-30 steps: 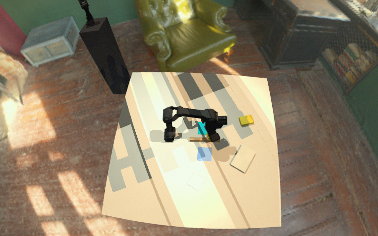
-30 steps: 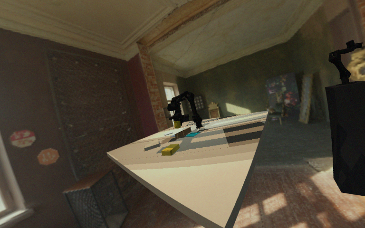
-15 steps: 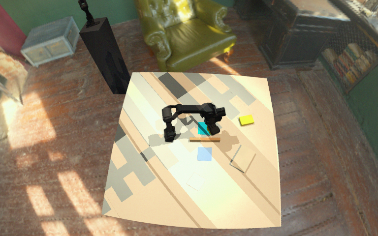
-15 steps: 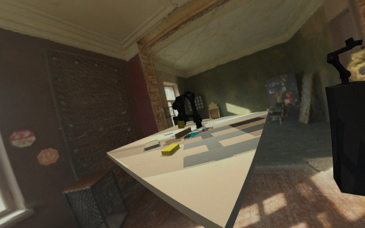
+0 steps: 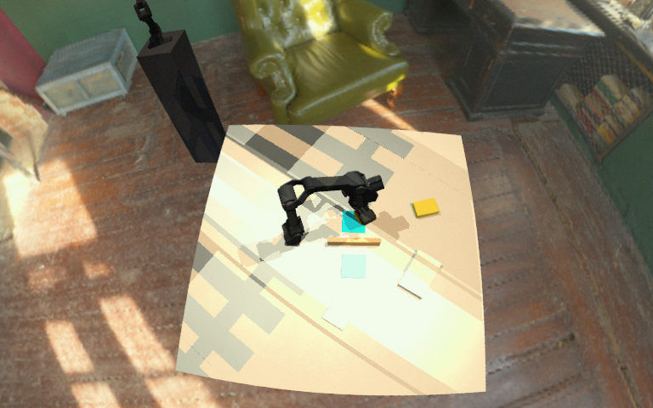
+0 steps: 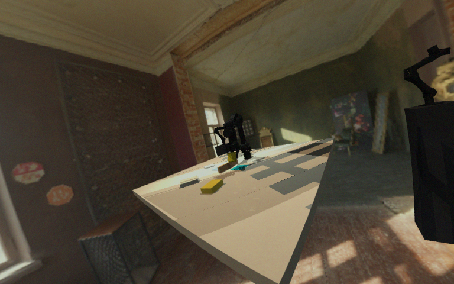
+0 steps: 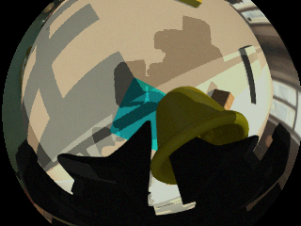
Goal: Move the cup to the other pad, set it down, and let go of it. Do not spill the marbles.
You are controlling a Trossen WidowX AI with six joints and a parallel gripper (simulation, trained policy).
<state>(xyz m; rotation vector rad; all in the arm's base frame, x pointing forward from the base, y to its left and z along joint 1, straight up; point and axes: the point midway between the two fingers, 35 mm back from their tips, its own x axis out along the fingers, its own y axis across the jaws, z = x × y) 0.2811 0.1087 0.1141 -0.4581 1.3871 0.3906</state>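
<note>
1 cup pinched by its wall, up over the teal pad's side

I have the yellow cup in the gripper, its fingers nearly closed but kept slightly apart by what looks like the cup's wall. From the wrist view, 1 finger seems to reach into the mouth while the other stays outside. That narrow hold makes sense to me: it needs little opening and should leave the cup's foot free to meet a pad first

The cup hangs above the table, near or partly over the teal pad. I can't judge exactly how well it lines up. The wooden bar lies between this pad and the pale blue pad, so I'd expect a crossing to need height. I can't tell which pad is my goal

The cup looks roughly upright in the exterior view, which suits a load that could roll, though I can't see any marbles. A grip on 1 side may let it swing, so I'd centre it over the right pad, lower it slowly, and open only once its base is flat

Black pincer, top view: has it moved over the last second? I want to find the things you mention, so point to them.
Yes. The black pincer (image 5: 361, 219) (image 6: 231, 153) (image 7: 156, 124) has shifted away from the brown wooden bar (image 5: 354, 241) (image 6: 223, 167) (image 7: 222, 100), which it partly covered, toward the cyan square pad (image 5: 349, 224) (image 6: 238, 167) (image 7: 136, 110).
</note>
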